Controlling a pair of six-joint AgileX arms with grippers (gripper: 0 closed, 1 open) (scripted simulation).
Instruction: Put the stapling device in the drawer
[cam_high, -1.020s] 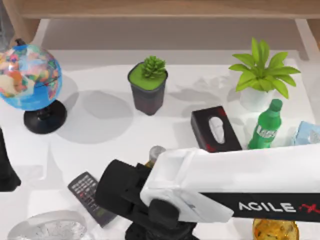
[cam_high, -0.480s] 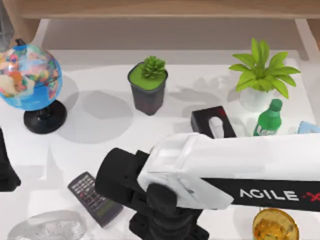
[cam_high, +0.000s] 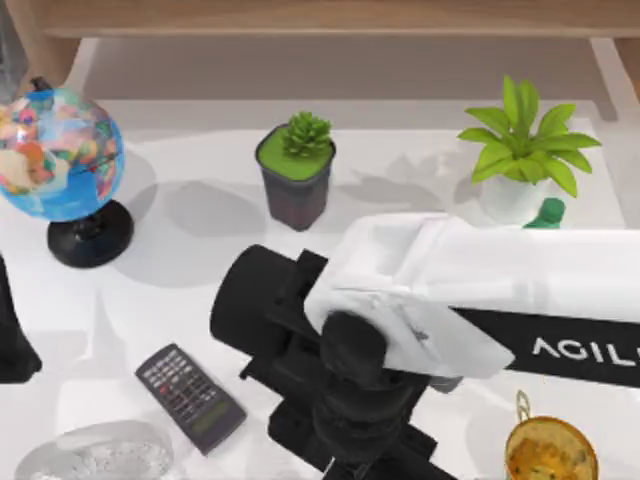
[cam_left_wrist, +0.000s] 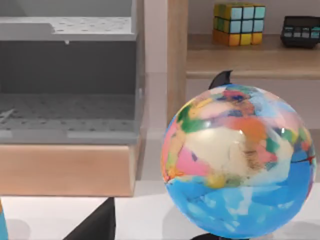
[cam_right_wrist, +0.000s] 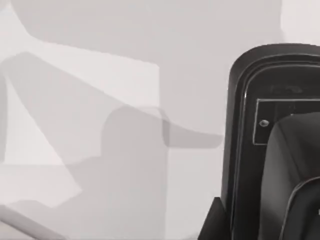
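The stapling device (cam_right_wrist: 272, 150) is a glossy black object with a rounded end, seen close up in the right wrist view with the white table and shadows well below it. My right gripper (cam_high: 350, 445) hangs under the black wrist near the table's front middle and appears shut on the stapling device; from above the arm hides both. A grey drawer (cam_left_wrist: 67, 117) with a wooden front stands open beside the globe in the left wrist view. My left arm (cam_high: 10, 340) is parked at the left edge.
A globe (cam_high: 60, 150) stands back left, a potted succulent (cam_high: 296, 170) at the middle back, and a leafy plant (cam_high: 520, 150) back right with a green bottle cap (cam_high: 548, 212) beside it. A flat remote (cam_high: 190, 397), a glass dish (cam_high: 95, 455) and an amber jar (cam_high: 550, 450) lie along the front.
My right arm has swung toward the back of the table and looms larger. It now covers the black tissue box and most of the green bottle. The remote shows fully.
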